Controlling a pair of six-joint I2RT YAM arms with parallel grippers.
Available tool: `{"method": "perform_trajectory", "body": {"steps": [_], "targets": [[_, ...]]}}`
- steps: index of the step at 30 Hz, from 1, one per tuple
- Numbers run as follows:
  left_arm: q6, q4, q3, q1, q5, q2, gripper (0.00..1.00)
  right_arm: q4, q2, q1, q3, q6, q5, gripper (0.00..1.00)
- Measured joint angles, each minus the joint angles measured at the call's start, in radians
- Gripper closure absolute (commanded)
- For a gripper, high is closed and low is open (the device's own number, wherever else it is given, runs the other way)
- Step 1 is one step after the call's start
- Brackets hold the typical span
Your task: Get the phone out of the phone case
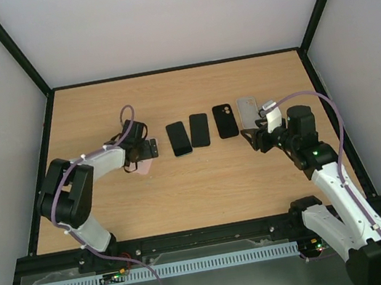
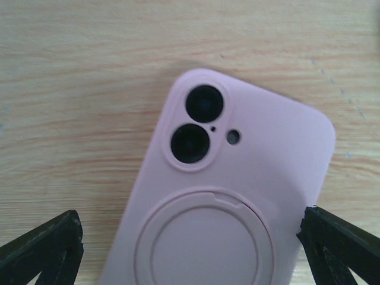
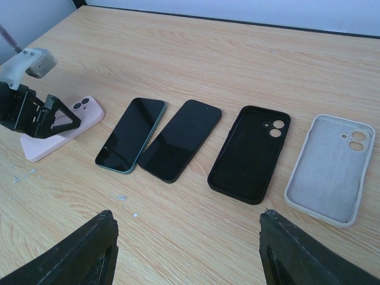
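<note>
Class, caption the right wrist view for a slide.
In a row on the table: green phone, black phone, empty black case, empty grey case.

The pink phone case (image 2: 237,190) is cut off by the lower edge of the left wrist view, its ring stand (image 2: 205,243) shown only in part. From above, it is largely covered by the left gripper (image 1: 145,158). Its screen side is hidden against the table (image 2: 71,89).

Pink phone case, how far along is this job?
Looks partly done: a teal phone and a dark phone lie bare beside an empty black case and an empty pale case. In hand: the left gripper sits open astride the pink case, lenses showing in its cutouts, so its phone seems inside. Remaining: grip it and push the phone out.
</note>
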State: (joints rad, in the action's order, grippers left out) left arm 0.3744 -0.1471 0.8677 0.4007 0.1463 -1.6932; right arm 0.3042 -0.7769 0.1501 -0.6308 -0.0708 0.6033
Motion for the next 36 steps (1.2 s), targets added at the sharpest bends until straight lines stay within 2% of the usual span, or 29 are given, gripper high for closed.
{"method": "perform_trajectory", "body": {"steps": [4,10,13,17,22,26,31,36], "targets": [[-0.028,-0.016,0.001,0.006,-0.071,-0.005,0.01,0.000,0.006,0.000,0.000,-0.001,0.000,0.37],[-0.044,-0.105,0.023,0.102,-0.043,-0.011,0.03,0.000,0.006,0.000,0.000,-0.001,0.001,0.36],[-0.011,-0.193,0.101,0.177,-0.001,-0.061,0.04,0.000,0.006,0.000,0.000,-0.001,0.002,0.36],[0.038,-0.274,0.209,0.203,0.041,-0.134,0.06,0.000,0.006,0.000,0.000,-0.002,0.003,0.36],[0.077,-0.332,0.300,0.180,0.044,-0.197,0.18,0.000,0.007,0.000,0.000,-0.001,0.002,0.36],[0.077,-0.381,0.352,0.166,0.018,-0.228,0.20,0.000,0.013,0.000,0.000,-0.001,0.002,0.36],[0.056,-0.412,0.362,0.166,0.020,-0.232,0.40,0.000,0.013,0.000,0.000,-0.001,0.003,0.37],[0.044,-0.406,0.341,0.169,0.012,-0.211,0.49,0.000,0.009,0.000,0.000,-0.002,0.003,0.36]]}}
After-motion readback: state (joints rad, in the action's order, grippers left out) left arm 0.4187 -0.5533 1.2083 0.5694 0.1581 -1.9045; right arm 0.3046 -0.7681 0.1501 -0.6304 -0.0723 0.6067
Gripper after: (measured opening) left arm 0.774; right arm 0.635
